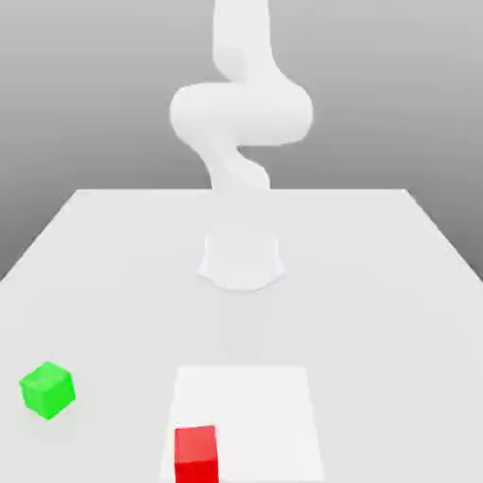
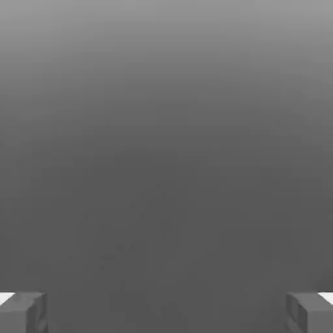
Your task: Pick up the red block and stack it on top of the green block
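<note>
red block: (image 1: 196, 455) sat low in the exterior view, at the near part of the pale panel (image 1: 250, 415), toward its left side there; lower part cut by the frame edge, so contact underneath couldn't be told
red block pose: looked upright, nearly square to the camera, no tilt seen
green block: (image 1: 47, 390) sat on the table (image 1: 377, 283) at the exterior view's left, well apart from red, turned so a corner faced the camera; top bare
stack: none, blocks apart
gripper: (image 2: 166, 313) released, fingers (image 2: 23, 313) wide apart at both sides of the hand view, nothing between them
arm: (image 1: 241, 113) raised over its base (image 1: 241, 259) beyond the blocks, no touch on either
progress: looked like the very start; no grasp, no lift, no placing done
left to do: reach red, close on it, lift, carry across to green, lower, let go, back off
step in hand: likely the approach to red
next move: probably bring the hand forward and down, fingers lined up with red's sides
in the way: no obstacle seen between the blocks; panel lay flat-looking, probably harmless
backdrop: plain grey in the hand view, so the hand likely wasn't aimed at the blocks
risk: green's turned pose could need a wrist twist to match faces; an off-centre release could tip red off
</note>
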Robot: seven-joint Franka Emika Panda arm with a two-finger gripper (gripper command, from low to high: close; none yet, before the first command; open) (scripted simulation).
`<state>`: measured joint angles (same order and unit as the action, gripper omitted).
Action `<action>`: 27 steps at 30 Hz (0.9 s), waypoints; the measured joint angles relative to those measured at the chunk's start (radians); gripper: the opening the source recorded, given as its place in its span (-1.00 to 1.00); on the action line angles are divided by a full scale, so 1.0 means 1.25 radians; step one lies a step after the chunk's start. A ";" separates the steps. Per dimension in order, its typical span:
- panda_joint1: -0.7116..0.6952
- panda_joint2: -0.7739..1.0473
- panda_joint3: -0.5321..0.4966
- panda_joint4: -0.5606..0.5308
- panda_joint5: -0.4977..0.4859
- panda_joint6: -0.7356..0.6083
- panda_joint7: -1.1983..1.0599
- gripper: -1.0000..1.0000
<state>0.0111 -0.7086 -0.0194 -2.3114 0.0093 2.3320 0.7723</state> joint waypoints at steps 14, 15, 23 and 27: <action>0.032 0.411 -0.071 -0.051 0.049 0.144 -0.130 0.00; 0.033 0.440 -0.074 -0.055 0.052 0.154 -0.139 0.00; 0.019 0.671 -0.084 -0.084 0.058 0.236 -0.196 0.00; 0.010 0.785 -0.082 -0.089 0.057 0.294 -0.215 0.00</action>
<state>0.0237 0.2726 -0.1221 -2.4227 0.0808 2.6995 0.5041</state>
